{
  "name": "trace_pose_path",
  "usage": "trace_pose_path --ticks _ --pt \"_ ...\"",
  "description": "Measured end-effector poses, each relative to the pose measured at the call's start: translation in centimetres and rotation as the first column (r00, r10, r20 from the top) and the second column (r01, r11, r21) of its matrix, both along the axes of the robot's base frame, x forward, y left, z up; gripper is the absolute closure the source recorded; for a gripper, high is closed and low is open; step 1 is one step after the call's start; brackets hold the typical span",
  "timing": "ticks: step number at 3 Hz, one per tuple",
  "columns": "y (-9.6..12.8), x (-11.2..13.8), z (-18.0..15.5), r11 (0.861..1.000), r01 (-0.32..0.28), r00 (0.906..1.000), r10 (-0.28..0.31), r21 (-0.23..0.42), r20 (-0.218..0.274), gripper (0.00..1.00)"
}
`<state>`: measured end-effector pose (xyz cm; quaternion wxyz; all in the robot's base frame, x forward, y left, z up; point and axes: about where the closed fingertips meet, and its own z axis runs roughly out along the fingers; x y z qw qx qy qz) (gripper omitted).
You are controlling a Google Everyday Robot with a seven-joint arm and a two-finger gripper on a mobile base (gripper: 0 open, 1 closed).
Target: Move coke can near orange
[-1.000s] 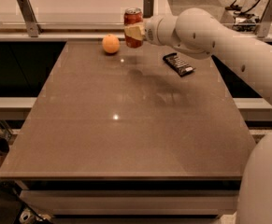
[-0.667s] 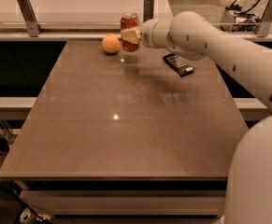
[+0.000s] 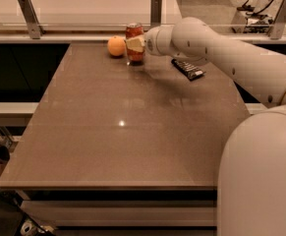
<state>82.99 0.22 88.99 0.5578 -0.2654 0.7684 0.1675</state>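
Note:
The red coke can (image 3: 134,32) stands upright at the far edge of the brown table (image 3: 128,117), with its base at the table surface. The orange (image 3: 116,46) lies just left of it, a small gap between them. My gripper (image 3: 134,44) reaches in from the right on a white arm and its pale fingers (image 3: 135,44) are closed around the middle of the can.
A flat dark snack-bar wrapper (image 3: 187,69) lies on the table right of the can, under my arm. A glass rail with metal posts (image 3: 156,10) runs along the table's far edge. My white arm and body fill the right side.
My gripper has carried the can left and down, from above the table to its far edge beside the orange. The orange and the wrapper have not moved.

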Motion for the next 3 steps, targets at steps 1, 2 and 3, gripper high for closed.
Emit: trace_pose_path --ticks 1,2,3 --pt "0.03 0.03 -0.08 1.0 0.0 1.0 0.0 0.0 -0.002 1.0" --pt "0.27 0.02 -0.18 1.0 -0.003 1.0 0.003 0.0 -0.003 0.83" --pt "0.5 0.02 -0.28 1.0 -0.006 1.0 0.006 0.0 -0.005 0.6"
